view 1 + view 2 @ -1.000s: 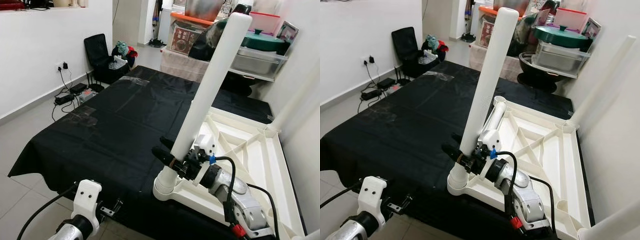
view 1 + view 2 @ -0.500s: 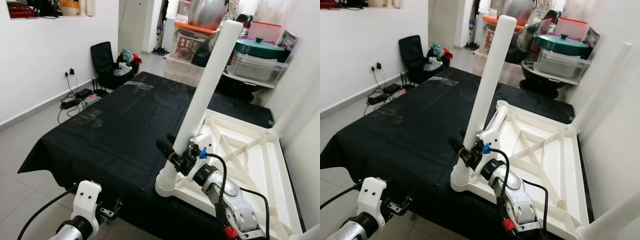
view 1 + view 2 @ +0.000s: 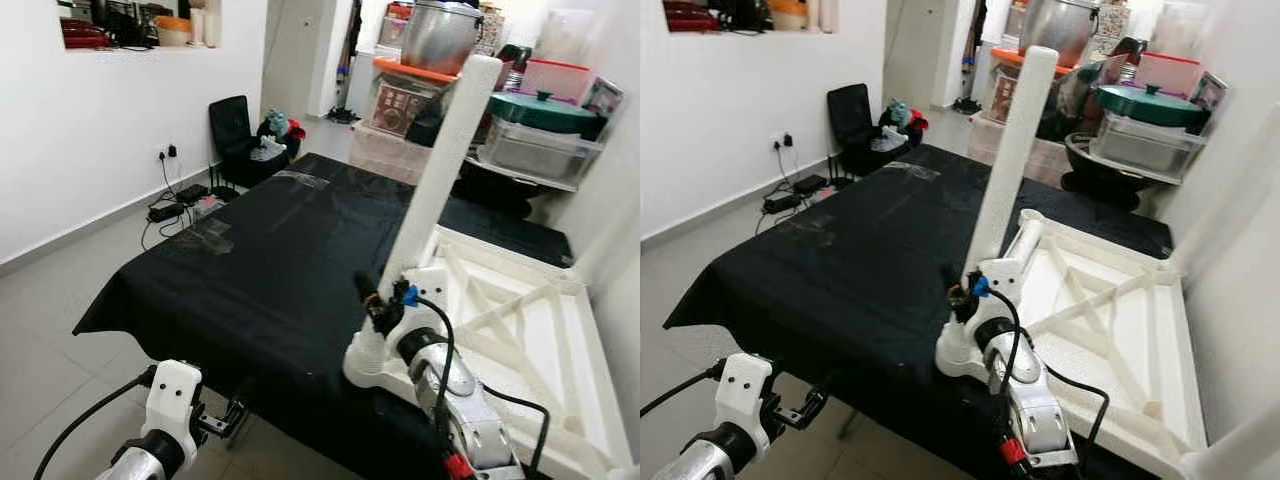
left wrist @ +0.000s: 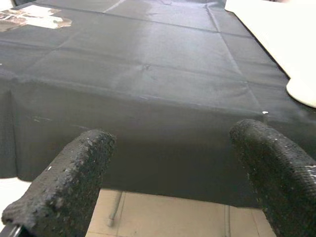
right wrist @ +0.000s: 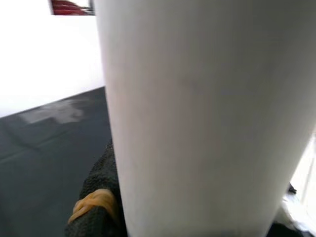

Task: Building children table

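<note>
An upturned white table top (image 3: 1110,330) lies on a surface covered with black cloth (image 3: 260,270). A long white leg (image 3: 440,170) stands tilted in the near corner socket (image 3: 365,365). My right gripper (image 3: 378,300) is shut on this leg just above the socket. In the right wrist view the leg (image 5: 197,113) is pressed against a black finger (image 5: 98,197) with an orange band. My left gripper (image 4: 173,168) hangs open, low in front of the cloth's near edge, with nothing between its fingers.
Two more white legs (image 3: 1230,170) rise along the right side, beside a white wall. Shelves with pots and boxes (image 3: 520,120) stand behind the surface. A black chair (image 3: 235,130) and floor cables (image 3: 180,195) are at the far left. Grey floor (image 3: 60,330) lies open on the left.
The camera has drawn back and shows more floor. My right gripper stays shut on the leg by its base. The left arm has kept its place.
</note>
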Motion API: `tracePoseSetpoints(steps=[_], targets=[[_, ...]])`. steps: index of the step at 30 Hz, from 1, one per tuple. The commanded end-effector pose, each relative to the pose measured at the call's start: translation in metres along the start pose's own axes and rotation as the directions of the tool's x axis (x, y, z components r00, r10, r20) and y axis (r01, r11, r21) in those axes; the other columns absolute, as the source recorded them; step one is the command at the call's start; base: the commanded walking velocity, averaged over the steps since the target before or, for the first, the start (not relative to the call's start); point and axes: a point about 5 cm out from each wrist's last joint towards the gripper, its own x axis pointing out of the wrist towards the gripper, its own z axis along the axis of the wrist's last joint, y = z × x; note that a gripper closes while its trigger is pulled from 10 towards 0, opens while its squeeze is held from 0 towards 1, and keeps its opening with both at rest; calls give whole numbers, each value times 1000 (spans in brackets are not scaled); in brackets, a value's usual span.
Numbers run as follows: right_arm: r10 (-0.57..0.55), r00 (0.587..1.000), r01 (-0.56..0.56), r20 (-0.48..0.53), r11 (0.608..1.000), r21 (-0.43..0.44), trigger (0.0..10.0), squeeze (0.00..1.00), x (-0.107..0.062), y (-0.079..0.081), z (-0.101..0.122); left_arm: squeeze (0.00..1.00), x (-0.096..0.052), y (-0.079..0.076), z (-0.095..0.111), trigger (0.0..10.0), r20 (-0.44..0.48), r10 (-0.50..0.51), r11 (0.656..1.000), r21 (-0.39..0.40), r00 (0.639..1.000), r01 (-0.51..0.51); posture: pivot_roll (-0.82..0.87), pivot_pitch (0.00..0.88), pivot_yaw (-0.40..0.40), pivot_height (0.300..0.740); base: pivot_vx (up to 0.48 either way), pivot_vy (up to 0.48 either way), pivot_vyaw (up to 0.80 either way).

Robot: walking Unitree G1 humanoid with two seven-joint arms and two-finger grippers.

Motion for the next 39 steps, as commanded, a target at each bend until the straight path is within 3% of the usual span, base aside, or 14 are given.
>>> tracePoseSetpoints(steps=[1, 8, 12, 33, 39], targets=[[-131, 986, 127, -102, 991, -40, 10000, 0, -7, -23, -19, 0, 2, -3, -1, 10000, 1, -11, 1000, -2, 1000, 11, 123, 0, -143, 740, 0, 0, 0], [-174, 977, 172, -125, 985, -28, 10000, 0, -9, -24, -22, 0, 3, -3, -1, 10000, 3, -10, 1000, -4, 1000, 10, 122, 0, -143, 740, 0, 0, 0], [-161, 977, 167, -143, 985, 34, 10000, 0, -7, -22, -21, 0, 3, -4, -2, 10000, 4, -11, 1000, -5, 1000, 11, 121, 0, -143, 740, 0, 0, 0], [-268, 943, 282, -196, 958, 50, 10000, 0, -12, -31, -25, 0, 2, -7, 1, 10000, 9, -11, 1000, -3, 1000, 11, 120, 0, -144, 740, 0, 0, 0], [-252, 933, 292, -258, 948, 129, 10000, 0, -14, -28, -34, 0, 2, -7, 2, 10000, 11, -12, 1000, -3, 1000, 12, 121, 0, -143, 740, 0, 0, 0]])
